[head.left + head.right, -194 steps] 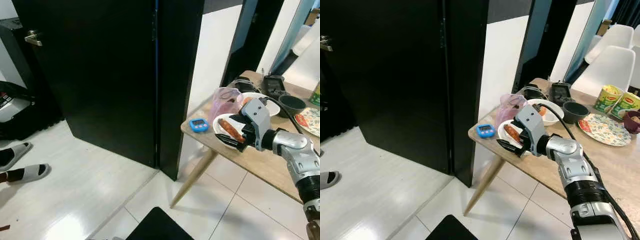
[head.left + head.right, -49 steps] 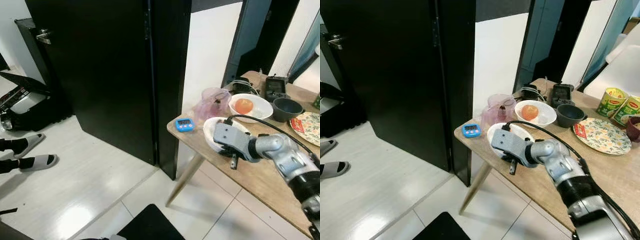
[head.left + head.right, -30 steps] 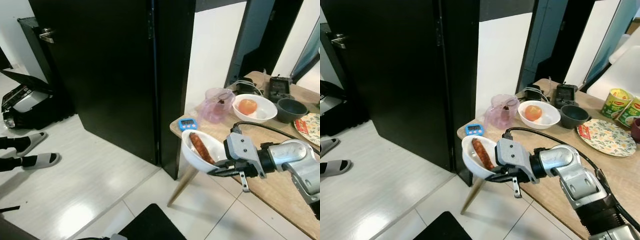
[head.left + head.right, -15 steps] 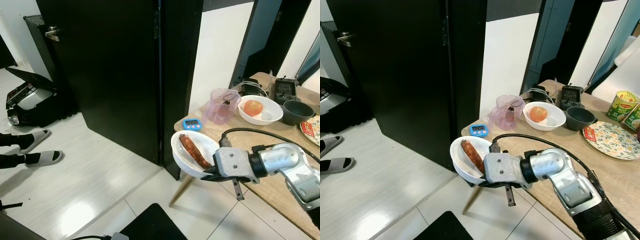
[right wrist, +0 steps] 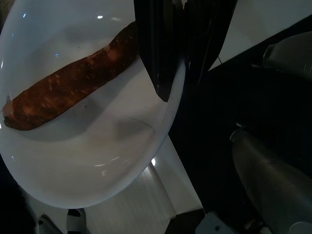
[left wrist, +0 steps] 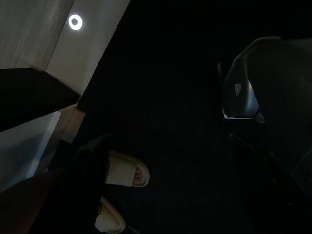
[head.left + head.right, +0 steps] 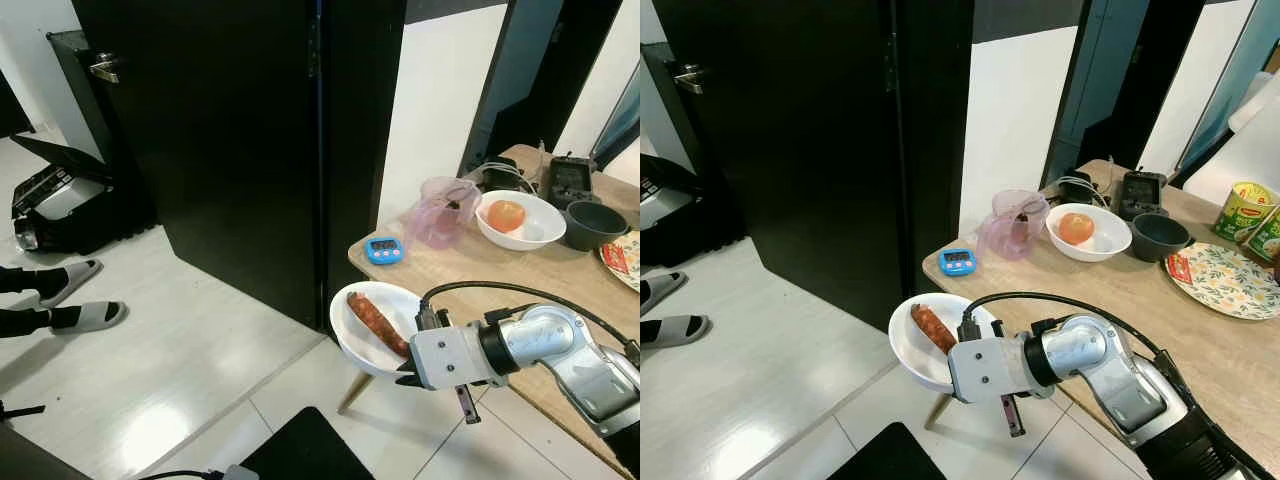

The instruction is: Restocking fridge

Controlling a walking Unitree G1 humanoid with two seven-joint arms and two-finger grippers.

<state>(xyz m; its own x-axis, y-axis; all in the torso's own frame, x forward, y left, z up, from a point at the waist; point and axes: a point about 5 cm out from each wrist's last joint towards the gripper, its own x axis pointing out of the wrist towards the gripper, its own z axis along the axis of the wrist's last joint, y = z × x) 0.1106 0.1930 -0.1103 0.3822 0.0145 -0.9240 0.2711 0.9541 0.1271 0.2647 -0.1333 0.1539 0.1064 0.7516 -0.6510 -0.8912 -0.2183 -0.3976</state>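
Sausage and its white bowl have come off the table: a second and a half ago the bowl sat on the table's near corner beside the blue timer, and now it hangs in the air off that corner, over the floor tiles. The right tool has its two black fingers closed on the bowl's rim, one inside and one outside, on the side nearest the table. The bowl has travelled steadily away from the table edge, toward the black door, and tilts slightly, the sausage lying along its bottom. The pink jug, the bowl with the tomato and the dark bowl remain on the table, well behind the carried one. The left arm hangs idle; its wrist view is too dark to say how its tool stands. I judge the pickup done and the carry to the fridge begun; no fridge is visible, so a turn or walk likely comes next.
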